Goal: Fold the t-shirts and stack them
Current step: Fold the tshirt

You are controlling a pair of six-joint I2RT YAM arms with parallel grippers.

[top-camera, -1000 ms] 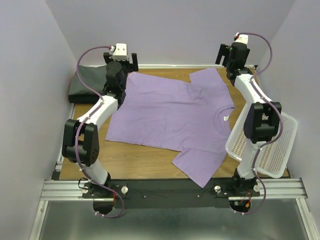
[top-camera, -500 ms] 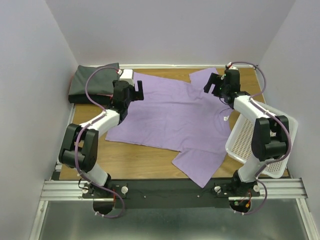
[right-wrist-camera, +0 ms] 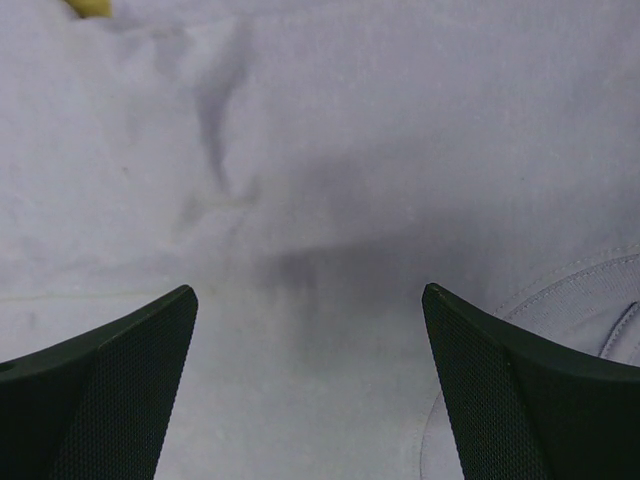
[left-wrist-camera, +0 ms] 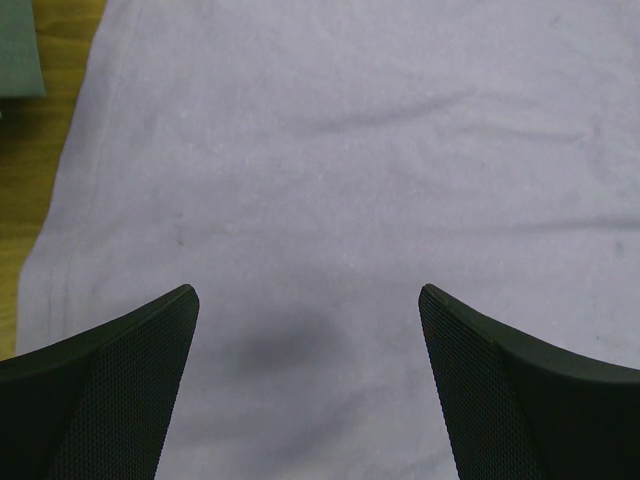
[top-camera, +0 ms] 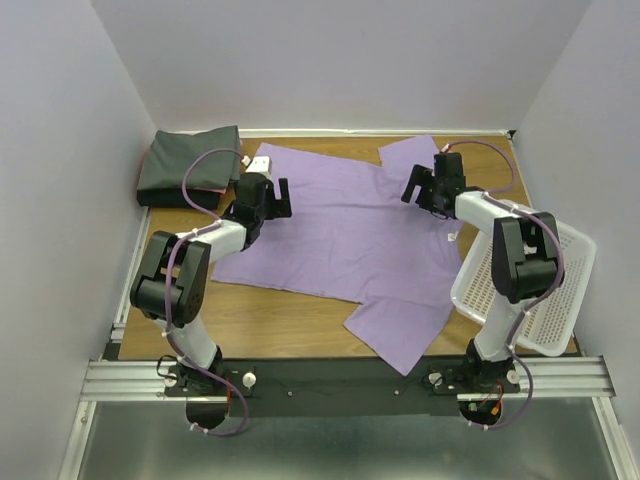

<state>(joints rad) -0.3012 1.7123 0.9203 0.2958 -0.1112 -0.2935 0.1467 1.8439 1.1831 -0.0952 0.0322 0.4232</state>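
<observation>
**Lavender t-shirt (top-camera: 340,225) spread flat on the table (top-camera: 290,315)**

The left gripper (left-wrist-camera: 308,300) and the right gripper (right-wrist-camera: 310,300) hang over its far part, jaws wide apart, holding nothing. The dark grey t-shirt (top-camera: 185,160), probably folded, lies in the far left corner.

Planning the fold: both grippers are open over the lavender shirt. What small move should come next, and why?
Likely lower both to the cloth and pinch. The left gripper and right gripper hang open over the lavender shirt, which lies spread and unfolded; neither holds anything.
</observation>
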